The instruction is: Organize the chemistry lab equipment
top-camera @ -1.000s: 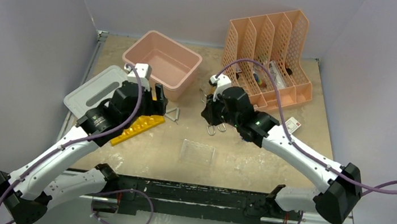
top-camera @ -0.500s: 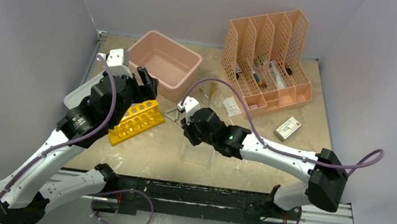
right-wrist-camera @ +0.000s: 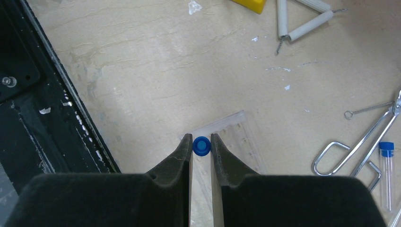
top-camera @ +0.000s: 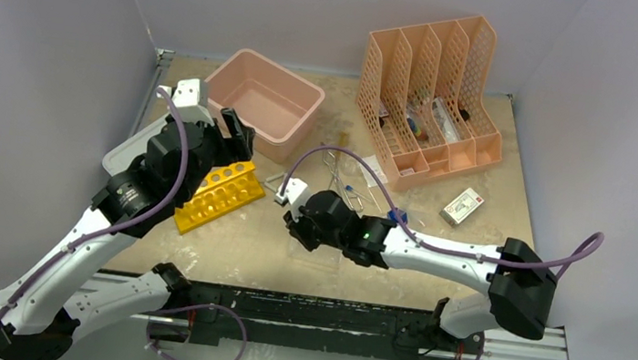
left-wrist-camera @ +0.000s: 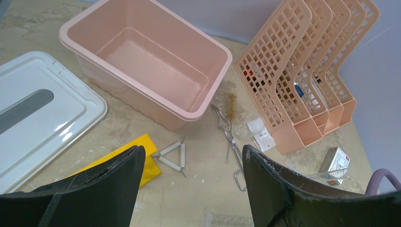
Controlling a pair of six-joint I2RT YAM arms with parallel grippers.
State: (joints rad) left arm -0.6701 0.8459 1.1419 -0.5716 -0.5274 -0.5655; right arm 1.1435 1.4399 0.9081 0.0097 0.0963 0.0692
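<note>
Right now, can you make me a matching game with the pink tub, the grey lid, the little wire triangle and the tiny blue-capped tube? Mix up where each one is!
Things:
1. pink tub
2. grey lid
3. wire triangle
4. blue-capped vial

Where or how:
A. pinched in the right gripper
B. empty, with no lid on
C. on the table between the yellow rack and the tongs
D. lying flat beside the pink tub

Pairs: 1-B, 2-D, 3-C, 4-A.
</note>
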